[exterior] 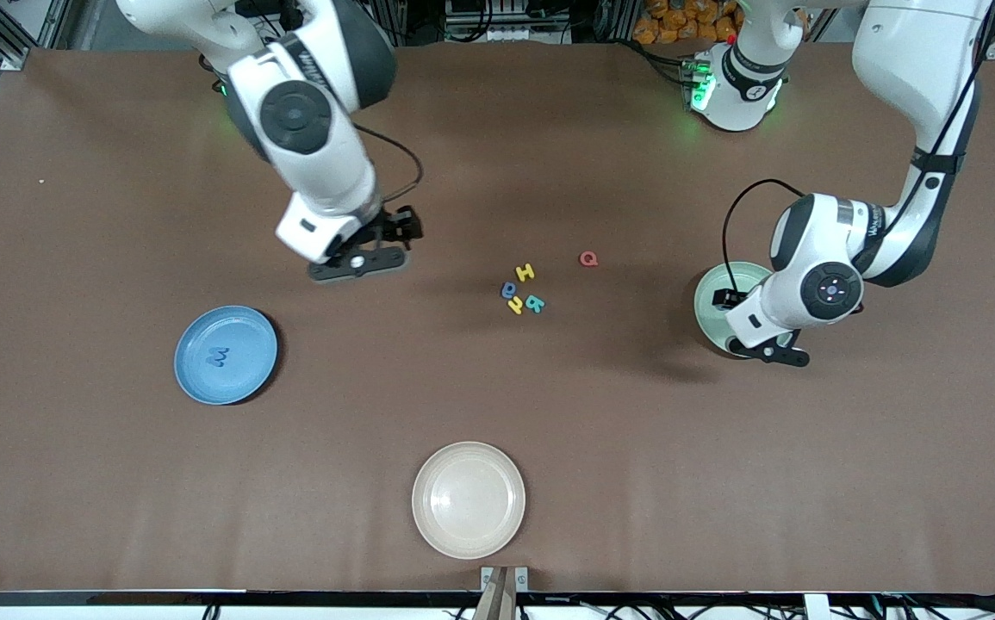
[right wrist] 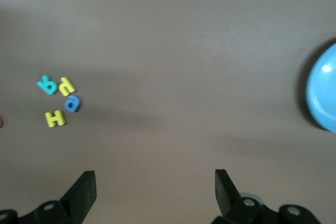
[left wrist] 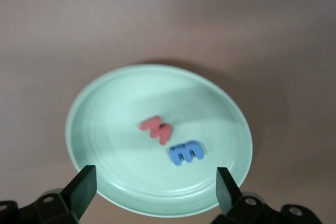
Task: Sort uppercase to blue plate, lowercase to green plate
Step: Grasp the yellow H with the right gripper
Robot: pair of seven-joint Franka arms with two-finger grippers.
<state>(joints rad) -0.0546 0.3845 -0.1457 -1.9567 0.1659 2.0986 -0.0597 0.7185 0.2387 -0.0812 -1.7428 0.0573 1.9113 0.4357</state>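
My left gripper (left wrist: 156, 183) hangs open over the green plate (left wrist: 105, 129), nothing between its fingers. A red w (left wrist: 156, 129) and a blue m (left wrist: 186, 152) lie in that plate. In the front view the left gripper (exterior: 771, 351) hides part of the green plate (exterior: 711, 297). The blue plate (exterior: 247, 323) holds a blue W (exterior: 219, 356). Mid-table lie a yellow H (exterior: 525, 273), blue e (exterior: 508, 290), yellow h (exterior: 515, 305), teal letter (exterior: 535, 303) and red Q (exterior: 588, 258). My right gripper (exterior: 357, 263) is open over bare table between the blue plate and the letters.
A cream plate (exterior: 469, 499) stands near the table's front edge, with nothing in it. The right wrist view shows the letter cluster (right wrist: 60, 100) and the blue plate's rim (right wrist: 323, 93) with brown table between them.
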